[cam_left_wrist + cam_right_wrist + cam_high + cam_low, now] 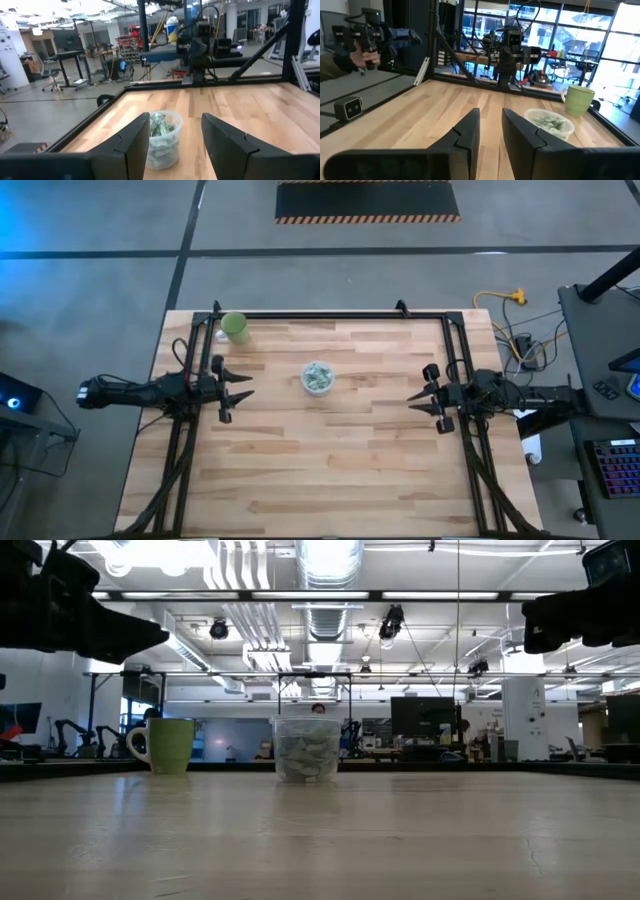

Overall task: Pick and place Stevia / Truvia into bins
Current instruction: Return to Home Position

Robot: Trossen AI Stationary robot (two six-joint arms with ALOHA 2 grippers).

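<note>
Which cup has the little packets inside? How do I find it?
Look at the wooden table, between the part-open left claw and the nearly shut right claw. The clear cup stands there, holding pale green packets. It is see-through, unlike the solid green mug by the table's corner.

overhead, table-level, two wrist views, all sharing clear cup

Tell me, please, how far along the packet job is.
Done: the packets lie in the clear cup, and none shows loose on the table. In hand: nothing; the part-open left pincer and nearly shut right pincer are empty at opposite table edges, apart from the cup. Left: seemingly only parking the arms.
</note>
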